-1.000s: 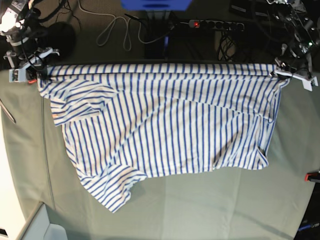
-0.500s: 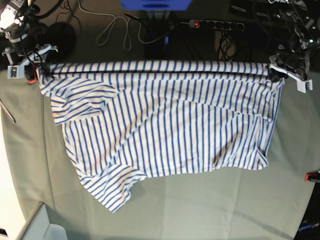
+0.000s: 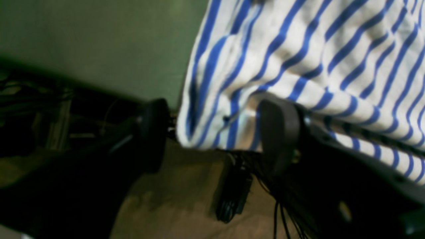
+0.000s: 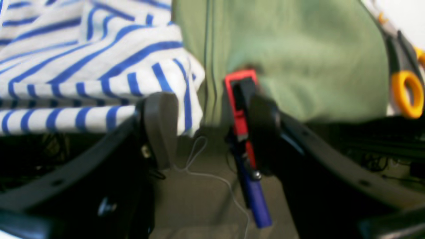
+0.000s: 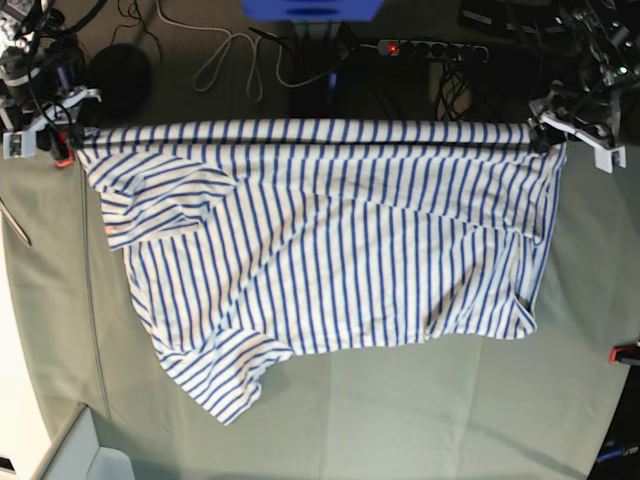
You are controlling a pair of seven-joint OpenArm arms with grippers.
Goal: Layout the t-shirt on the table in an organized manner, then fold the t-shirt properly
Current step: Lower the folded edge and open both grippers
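Left gripper (image 3: 212, 132): jaws apart, shirt corner loose between them, not pinched. Right gripper (image 4: 209, 129): jaws apart, hem beside one pad, red clamp (image 4: 239, 99) by the other. The t-shirt (image 5: 330, 250) runs lengthwise between both along the tabletop's (image 5: 400, 420) far edge, body spread toward the near side, one corner per arm.

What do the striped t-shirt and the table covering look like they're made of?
The t-shirt looks like soft matte knit, probably cotton: it creases, folds and drapes limply over the far edge. The table covering looks like matte grey-green woven cloth, faint crease lines showing; the exact fibre is unclear.
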